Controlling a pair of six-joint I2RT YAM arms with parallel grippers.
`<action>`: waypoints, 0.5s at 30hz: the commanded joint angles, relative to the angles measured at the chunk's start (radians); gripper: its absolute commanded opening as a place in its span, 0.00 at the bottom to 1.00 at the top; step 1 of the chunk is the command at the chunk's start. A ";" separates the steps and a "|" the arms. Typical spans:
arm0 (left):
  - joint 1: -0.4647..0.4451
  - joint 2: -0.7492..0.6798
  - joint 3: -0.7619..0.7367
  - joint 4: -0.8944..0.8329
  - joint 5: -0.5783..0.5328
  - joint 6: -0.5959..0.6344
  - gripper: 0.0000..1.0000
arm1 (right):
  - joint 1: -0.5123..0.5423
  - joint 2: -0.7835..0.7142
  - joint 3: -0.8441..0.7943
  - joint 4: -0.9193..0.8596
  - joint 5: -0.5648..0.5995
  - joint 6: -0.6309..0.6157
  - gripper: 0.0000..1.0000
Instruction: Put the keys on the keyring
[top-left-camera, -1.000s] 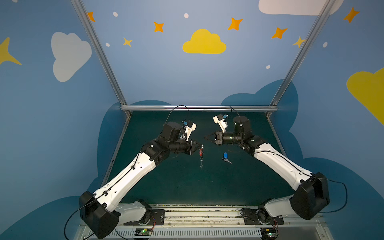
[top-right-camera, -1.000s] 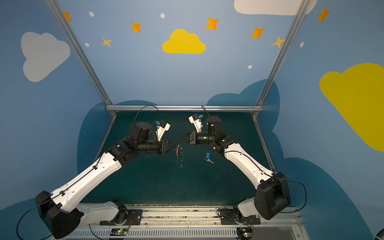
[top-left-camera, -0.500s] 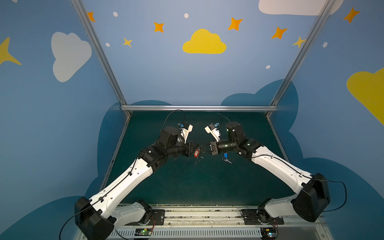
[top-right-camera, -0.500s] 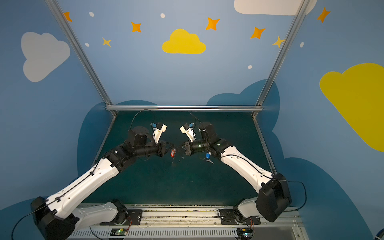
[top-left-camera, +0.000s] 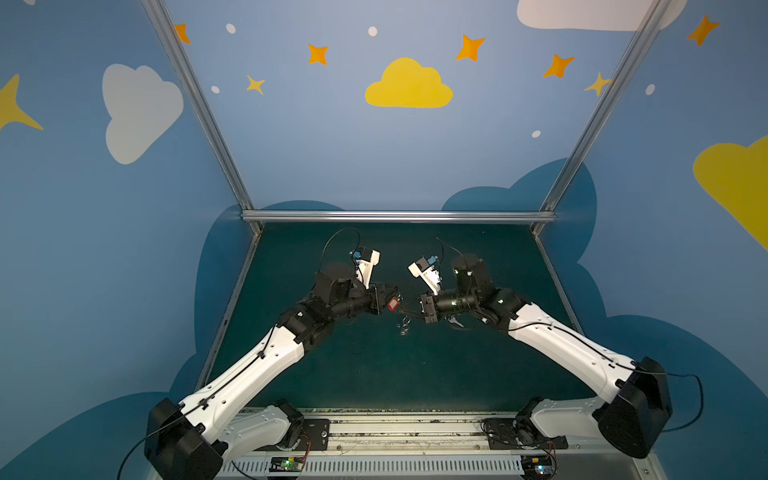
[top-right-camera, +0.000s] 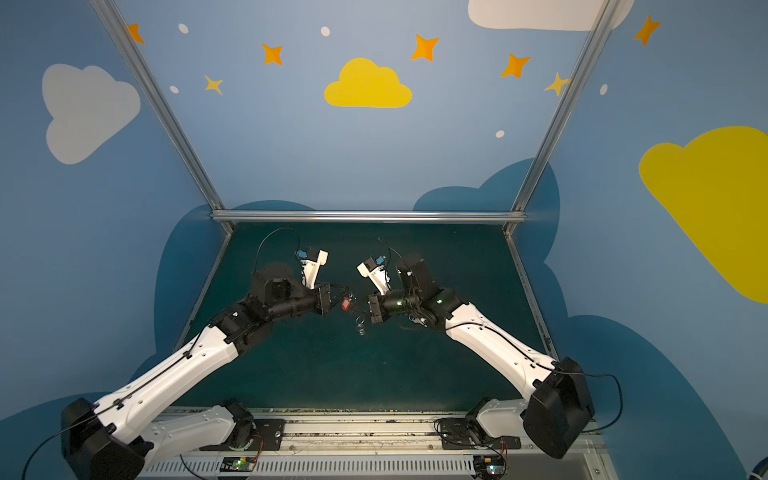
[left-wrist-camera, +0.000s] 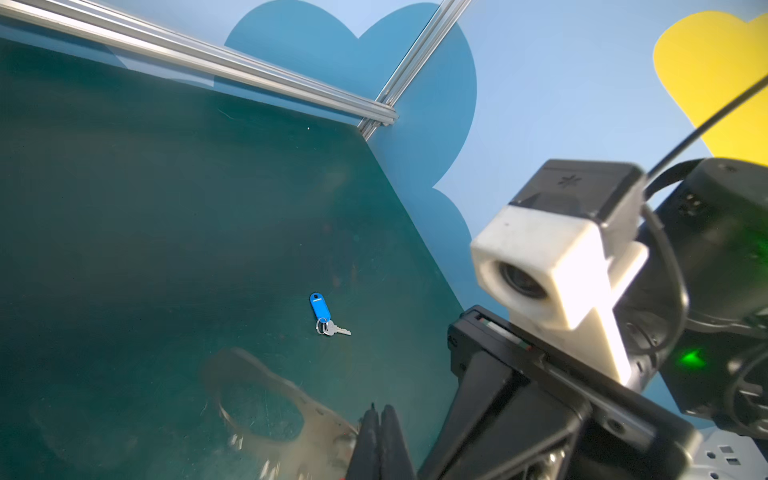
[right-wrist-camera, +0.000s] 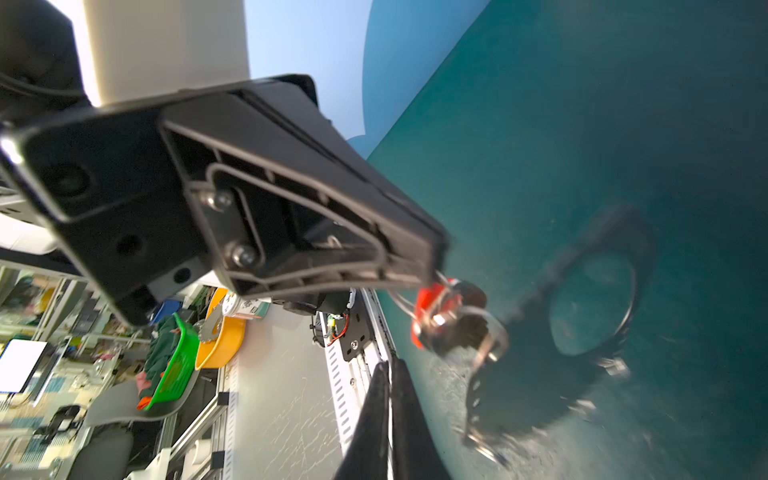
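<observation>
Grey metal, blurred in both wrist views: the keyring (right-wrist-camera: 536, 374) hangs above the desk (left-wrist-camera: 166, 208), pinched near its rim by the left hand (left-wrist-camera: 379, 415), whose fingers are pressed together. A red-tagged key (right-wrist-camera: 428, 309) dangles at that hand's tip. The right hand (right-wrist-camera: 388, 372), closed with nothing visible between its fingers, sits just beside the keyring. The blue-tagged key (left-wrist-camera: 323, 314) lies flat on the desk, untouched.
</observation>
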 joint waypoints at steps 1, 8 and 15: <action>0.004 -0.032 -0.007 0.111 0.016 -0.042 0.04 | -0.045 -0.092 -0.051 0.097 0.035 0.040 0.09; 0.009 -0.041 -0.037 0.191 0.086 -0.075 0.04 | -0.093 -0.120 -0.101 0.310 -0.036 0.138 0.17; 0.011 -0.034 -0.052 0.259 0.147 -0.111 0.04 | -0.098 -0.078 -0.105 0.443 -0.114 0.192 0.16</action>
